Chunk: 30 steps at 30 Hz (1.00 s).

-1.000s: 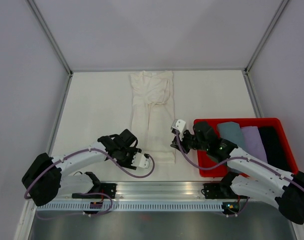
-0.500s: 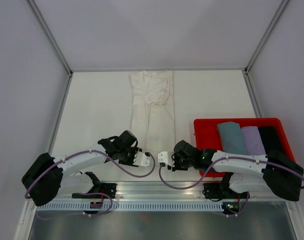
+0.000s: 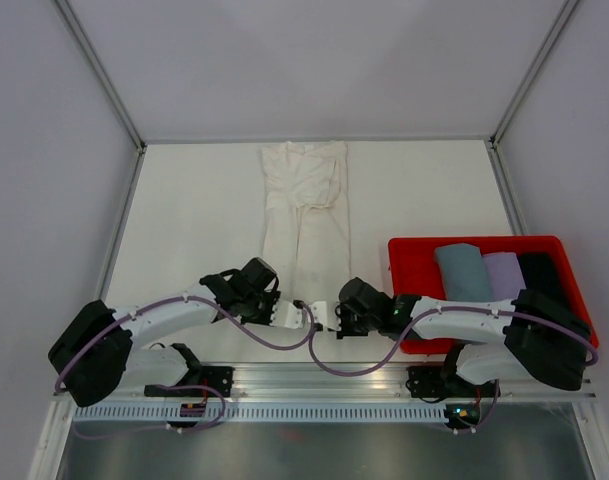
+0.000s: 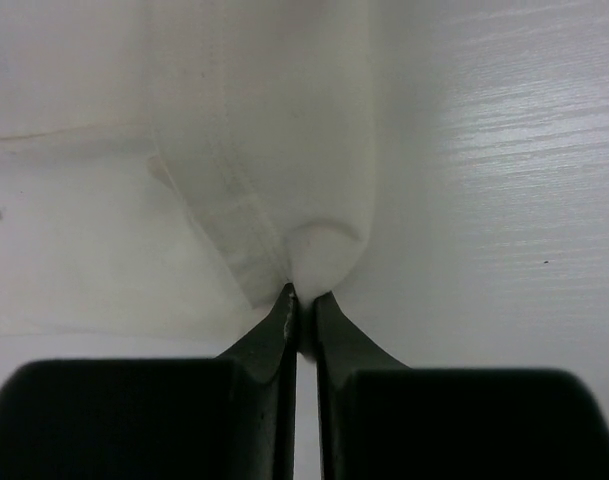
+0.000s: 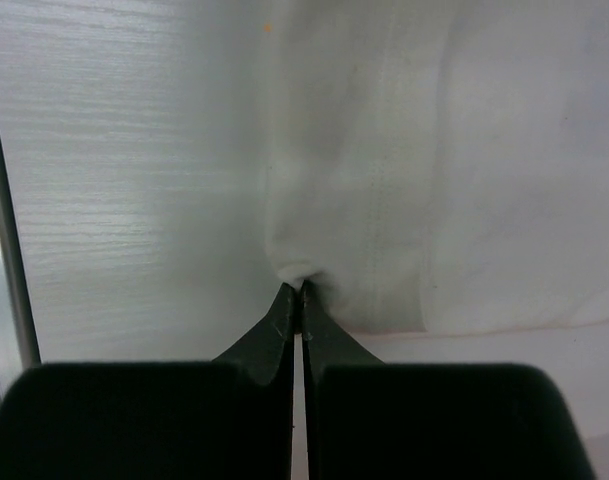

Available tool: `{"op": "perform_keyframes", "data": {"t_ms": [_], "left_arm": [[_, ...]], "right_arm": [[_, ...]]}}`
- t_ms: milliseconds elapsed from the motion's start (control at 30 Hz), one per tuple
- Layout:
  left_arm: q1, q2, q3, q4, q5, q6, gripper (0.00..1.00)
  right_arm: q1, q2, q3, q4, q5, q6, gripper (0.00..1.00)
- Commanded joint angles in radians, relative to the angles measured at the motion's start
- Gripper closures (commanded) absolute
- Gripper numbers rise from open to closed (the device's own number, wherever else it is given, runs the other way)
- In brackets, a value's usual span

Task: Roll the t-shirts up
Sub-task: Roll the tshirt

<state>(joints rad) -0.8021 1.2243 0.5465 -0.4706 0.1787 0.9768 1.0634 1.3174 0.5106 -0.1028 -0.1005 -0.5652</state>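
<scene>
White tabletop (image 3: pixel 194 220) fills most of the enclosure, and down its middle lies the cream t-shirt (image 3: pixel 306 215), folded lengthwise into a long narrow strip with its collar end at the far edge and its hem end nearest the arms. Over on the right sits a red bin (image 3: pixel 408 262), holding a grey-blue garment (image 3: pixel 462 272), a lilac one (image 3: pixel 504 275) and a dark one (image 3: pixel 544 275) side by side. The left arm (image 3: pixel 169 315) and right arm (image 3: pixel 464 320) both reach inward, low over the tabletop, and nearly meet at the shirt's near end. The left jaws are clenched on a small pucker of the hem (image 4: pixel 259 215), and the right jaws pinch the hem (image 5: pixel 394 270) the same way.
</scene>
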Motion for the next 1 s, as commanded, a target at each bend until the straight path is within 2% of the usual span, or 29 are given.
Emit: {"op": "perform_keyframes", "data": {"t_ms": [0,233,300,367,533,733,967], "left_arm": [[0.009,0.030,0.047,-0.117,0.099,-0.055,0.98],[0.017,0.012,0.181,-0.503,0.258,-0.044,0.98],[0.017,0.023,0.205,-0.563,0.332,-0.036,0.98],[0.027,0.050,0.239,-0.624,0.385,-0.033,0.98],[0.144,0.131,0.289,-0.668,0.446,0.017,0.98],[0.280,0.256,0.337,-0.689,0.421,0.115,0.95],[0.363,0.427,0.417,-0.666,0.427,0.102,0.89]], "right_arm": [[0.004,-0.041,-0.003,-0.084,-0.050,-0.022,1.00],[0.003,-0.135,0.095,-0.386,-0.198,-0.088,1.00],[0.000,-0.126,0.115,-0.420,-0.285,-0.093,1.00],[-0.013,-0.090,0.147,-0.443,-0.307,-0.073,1.00],[-0.123,-0.008,0.210,-0.443,-0.386,-0.024,1.00],[-0.241,0.089,0.267,-0.403,-0.412,0.028,1.00],[-0.284,0.146,0.298,-0.374,-0.392,0.062,0.97]]}}
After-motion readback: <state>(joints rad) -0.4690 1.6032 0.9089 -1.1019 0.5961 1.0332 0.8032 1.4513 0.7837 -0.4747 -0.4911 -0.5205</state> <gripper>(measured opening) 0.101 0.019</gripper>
